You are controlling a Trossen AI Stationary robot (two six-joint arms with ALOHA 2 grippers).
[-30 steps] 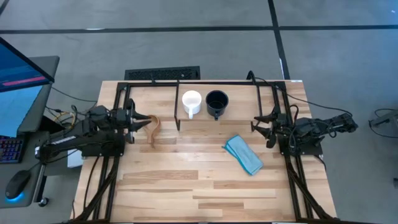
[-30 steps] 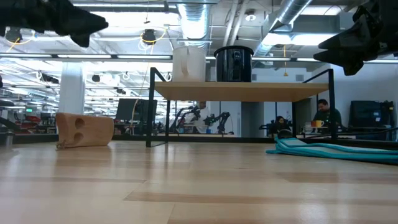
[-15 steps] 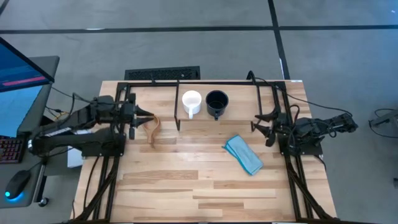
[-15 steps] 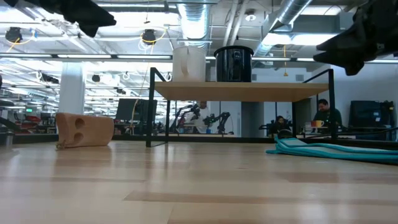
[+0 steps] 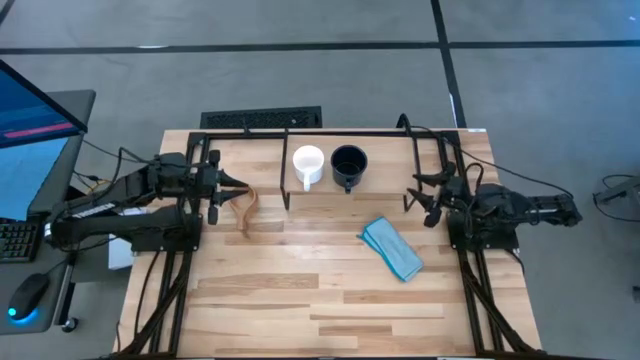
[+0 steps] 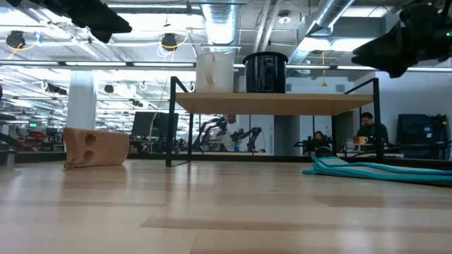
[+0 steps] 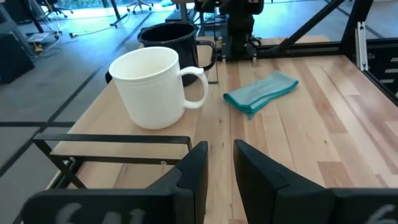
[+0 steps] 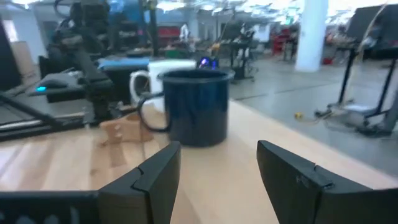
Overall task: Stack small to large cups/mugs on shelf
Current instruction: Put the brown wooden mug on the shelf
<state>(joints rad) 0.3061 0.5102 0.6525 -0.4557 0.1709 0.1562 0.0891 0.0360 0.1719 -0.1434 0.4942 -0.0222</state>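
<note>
The white mug (image 5: 308, 164) and the black mug (image 5: 348, 165) stand upright side by side on the shelf's wood board (image 6: 275, 103), their handles toward the table's near edge. The tan-brown mug (image 5: 246, 210) lies on the tabletop left of the shelf; it also shows in the low view (image 6: 95, 147). My left gripper (image 5: 234, 184) hovers above the table just beyond the tan-brown mug, its fingers a narrow gap apart (image 7: 221, 165) and pointing at the white mug (image 7: 155, 87). My right gripper (image 5: 420, 195) hovers open at the shelf's right end, facing the black mug (image 8: 198, 106).
A light blue cloth (image 5: 392, 248) lies on the tabletop, nearer than the shelf, toward the right. Black frame rails (image 5: 170, 290) run along the table's left and right sides. The shelf's thin metal bars (image 7: 112, 142) stand between my left gripper and the white mug.
My left gripper has risen and drawn slightly toward the table's far edge, away from the tan-brown mug, which has stayed on the table. My right gripper has shifted slightly up. The mugs on the shelf have not moved.
</note>
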